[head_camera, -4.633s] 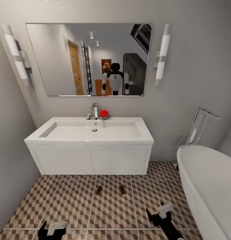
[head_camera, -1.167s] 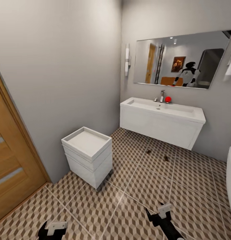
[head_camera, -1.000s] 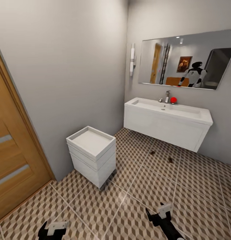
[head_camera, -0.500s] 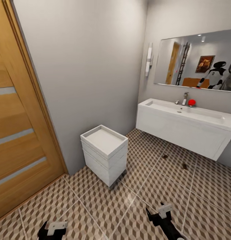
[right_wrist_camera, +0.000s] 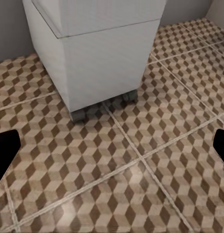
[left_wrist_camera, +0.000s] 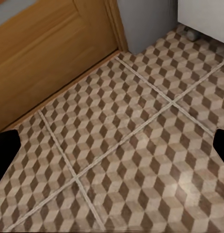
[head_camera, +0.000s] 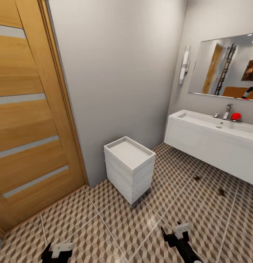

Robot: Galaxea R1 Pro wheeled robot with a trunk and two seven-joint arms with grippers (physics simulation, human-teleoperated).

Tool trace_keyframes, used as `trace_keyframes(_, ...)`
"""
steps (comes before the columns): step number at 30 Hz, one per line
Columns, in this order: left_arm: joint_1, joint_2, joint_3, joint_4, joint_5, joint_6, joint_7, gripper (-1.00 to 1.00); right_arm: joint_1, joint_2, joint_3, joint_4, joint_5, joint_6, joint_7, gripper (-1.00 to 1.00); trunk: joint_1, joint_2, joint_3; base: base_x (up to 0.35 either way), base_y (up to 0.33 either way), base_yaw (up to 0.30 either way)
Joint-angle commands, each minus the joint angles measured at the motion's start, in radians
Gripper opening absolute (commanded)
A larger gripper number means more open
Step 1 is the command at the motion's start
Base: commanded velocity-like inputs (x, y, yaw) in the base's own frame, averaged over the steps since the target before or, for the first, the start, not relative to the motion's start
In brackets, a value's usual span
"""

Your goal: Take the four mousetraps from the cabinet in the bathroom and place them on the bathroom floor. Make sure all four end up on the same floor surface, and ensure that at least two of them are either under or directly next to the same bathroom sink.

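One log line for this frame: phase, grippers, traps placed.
phase: base in transit, facing door | left gripper: open, empty | right gripper: open, empty | mousetraps: two on bathroom floor by sink

A wooden door (head_camera: 27, 117) with pale horizontal strips fills the left of the frame. At centre a small white drawer unit (head_camera: 129, 168) stands on the cube-patterned bathroom floor (head_camera: 115, 219). At right, the white sink (head_camera: 217, 126) with chrome tap (head_camera: 226, 110) and a red ball (head_camera: 235, 116) hangs under a mirror (head_camera: 228, 67). Two mousetraps (head_camera: 197, 178) (head_camera: 221, 192) lie on the tiles before it. Both end effectors, left (head_camera: 57, 252) and right (head_camera: 177, 233), show at the bottom edge.
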Motion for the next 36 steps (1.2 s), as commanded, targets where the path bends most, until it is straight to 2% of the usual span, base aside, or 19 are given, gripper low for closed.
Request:
trace_keyframes(1,-0.001,-0.001,-0.008,0.003,0.003,-0.004,0.005,1.00,0.000,-0.001,0.007,0.000,-0.003,-0.003,0.000,1.00,0.000,-0.001,-0.001,0.000,0.000,0.289)
trace_keyframes(36,-0.001,-0.001,-0.009,0.003,0.003,-0.004,0.005,1.00,0.000,-0.001,0.007,0.001,-0.003,-0.003,-0.002,1.00,0.000,-0.001,-0.001,0.000,0.000,0.289)
